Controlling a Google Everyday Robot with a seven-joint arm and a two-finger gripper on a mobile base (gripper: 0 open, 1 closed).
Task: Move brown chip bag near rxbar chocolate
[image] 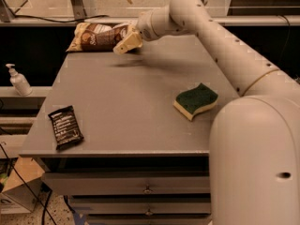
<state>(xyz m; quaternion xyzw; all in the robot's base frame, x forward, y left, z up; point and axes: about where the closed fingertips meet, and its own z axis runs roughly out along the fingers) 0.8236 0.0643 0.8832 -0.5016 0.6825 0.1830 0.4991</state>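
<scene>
The brown chip bag point(96, 36) lies on its side at the far left corner of the grey table point(131, 97), dark brown in the middle with cream ends. My gripper point(125, 43) hovers right at the bag's right end, cream fingers pointing down-left, a little above the tabletop. The rxbar chocolate point(65, 126), a small flat black wrapper with white text, lies near the table's front left corner, far from the bag and the gripper.
A green-and-yellow wavy sponge point(197, 100) lies on the right side of the table. A white pump bottle point(18, 80) stands on a shelf left of the table. Drawers point(147, 189) sit below the tabletop. My arm point(220, 50) crosses the table's right rear.
</scene>
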